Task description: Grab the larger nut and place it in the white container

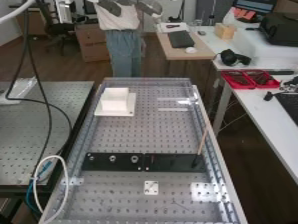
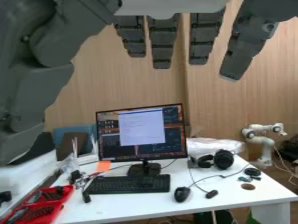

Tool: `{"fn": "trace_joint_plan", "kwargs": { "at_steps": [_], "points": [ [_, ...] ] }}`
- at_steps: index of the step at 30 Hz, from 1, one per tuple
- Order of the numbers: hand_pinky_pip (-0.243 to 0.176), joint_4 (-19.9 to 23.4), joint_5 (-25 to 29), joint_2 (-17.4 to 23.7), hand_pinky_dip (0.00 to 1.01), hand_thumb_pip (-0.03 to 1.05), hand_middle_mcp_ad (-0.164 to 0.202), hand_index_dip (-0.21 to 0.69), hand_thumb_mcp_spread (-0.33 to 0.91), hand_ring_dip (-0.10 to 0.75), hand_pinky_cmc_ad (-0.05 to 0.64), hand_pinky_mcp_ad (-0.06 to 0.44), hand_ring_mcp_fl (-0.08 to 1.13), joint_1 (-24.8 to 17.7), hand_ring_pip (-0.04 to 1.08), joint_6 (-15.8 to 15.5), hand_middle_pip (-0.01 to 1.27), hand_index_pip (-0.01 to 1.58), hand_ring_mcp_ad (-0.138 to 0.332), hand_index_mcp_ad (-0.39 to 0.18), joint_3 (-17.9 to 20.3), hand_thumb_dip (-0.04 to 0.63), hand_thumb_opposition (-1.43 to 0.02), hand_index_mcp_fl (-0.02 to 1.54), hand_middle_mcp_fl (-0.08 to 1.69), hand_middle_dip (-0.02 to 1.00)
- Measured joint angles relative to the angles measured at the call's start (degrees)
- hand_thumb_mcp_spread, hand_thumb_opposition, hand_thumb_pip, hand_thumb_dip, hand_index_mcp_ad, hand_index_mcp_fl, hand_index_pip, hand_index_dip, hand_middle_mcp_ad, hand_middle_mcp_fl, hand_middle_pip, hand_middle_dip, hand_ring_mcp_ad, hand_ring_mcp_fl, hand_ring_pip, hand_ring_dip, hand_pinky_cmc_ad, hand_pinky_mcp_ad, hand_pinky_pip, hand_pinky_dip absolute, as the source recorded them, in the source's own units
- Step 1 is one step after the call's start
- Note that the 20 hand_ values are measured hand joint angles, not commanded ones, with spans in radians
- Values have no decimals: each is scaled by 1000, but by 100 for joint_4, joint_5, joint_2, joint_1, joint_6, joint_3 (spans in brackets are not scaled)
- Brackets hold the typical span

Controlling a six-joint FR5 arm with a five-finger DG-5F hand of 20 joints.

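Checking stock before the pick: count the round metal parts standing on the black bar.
3, in a row on the black bar: the smaller nut at one end, the larger nut between, the bearing at the other end.

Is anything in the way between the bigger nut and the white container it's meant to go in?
Nothing visible stands in the way. The larger nut is on the black bar, and flat, hole-dotted bench runs from there to the white container. The bearing is beside the nut, off that line.
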State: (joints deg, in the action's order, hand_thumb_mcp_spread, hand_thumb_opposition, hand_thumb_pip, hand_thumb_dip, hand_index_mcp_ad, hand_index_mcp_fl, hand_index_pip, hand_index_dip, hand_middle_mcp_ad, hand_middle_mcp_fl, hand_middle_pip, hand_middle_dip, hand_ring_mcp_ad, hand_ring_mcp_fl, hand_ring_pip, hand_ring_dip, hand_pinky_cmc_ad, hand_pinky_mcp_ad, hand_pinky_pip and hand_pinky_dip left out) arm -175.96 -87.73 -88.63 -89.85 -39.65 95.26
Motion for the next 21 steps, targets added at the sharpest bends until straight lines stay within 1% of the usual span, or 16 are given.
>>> {"fn": "trace_joint_plan", "kwargs": {
  "at_steps": [2,6,7,9,10,16,17,18,19,21],
  "points": [
    [-91,105,86,21,414,398,75,-10,201,93,379,314,14,-9,103,0,140,87,188,5,127,37,-728,26,40,190],
    [-91,336,298,70,410,400,75,-28,197,93,379,311,14,-22,103,11,140,84,188,9,414,31,-726,26,40,188],
    [-91,368,336,77,414,405,73,-31,197,93,379,311,17,-24,103,11,140,87,188,9,458,37,-730,26,40,190],
    [-91,470,454,97,410,452,73,-49,195,93,379,314,14,-33,103,7,140,87,188,9,595,49,-726,26,40,190],
    [-91,496,481,101,410,454,73,-61,199,93,379,314,14,-34,103,7,140,84,188,9,628,47,-726,26,40,188],
    [-91,817,847,113,414,463,73,-68,199,93,379,314,17,-73,103,66,140,87,190,9,1031,49,-724,40,40,190],
    [-91,922,931,116,414,469,73,-72,202,93,379,314,14,-83,103,78,140,87,190,9,1134,63,-738,37,61,190],
    [-91,1038,1025,121,417,475,72,-77,220,93,379,314,14,-95,103,86,140,89,190,3,1244,63,-742,37,58,190],
    [-91,1089,1066,123,428,480,75,-82,216,93,379,314,17,-100,103,87,140,87,192,0,1293,75,-742,37,58,190],
    [-91,1359,1296,125,429,487,75,-80,234,93,379,314,17,-131,103,88,140,119,194,2,1533,79,-742,63,59,190]
  ]
}}
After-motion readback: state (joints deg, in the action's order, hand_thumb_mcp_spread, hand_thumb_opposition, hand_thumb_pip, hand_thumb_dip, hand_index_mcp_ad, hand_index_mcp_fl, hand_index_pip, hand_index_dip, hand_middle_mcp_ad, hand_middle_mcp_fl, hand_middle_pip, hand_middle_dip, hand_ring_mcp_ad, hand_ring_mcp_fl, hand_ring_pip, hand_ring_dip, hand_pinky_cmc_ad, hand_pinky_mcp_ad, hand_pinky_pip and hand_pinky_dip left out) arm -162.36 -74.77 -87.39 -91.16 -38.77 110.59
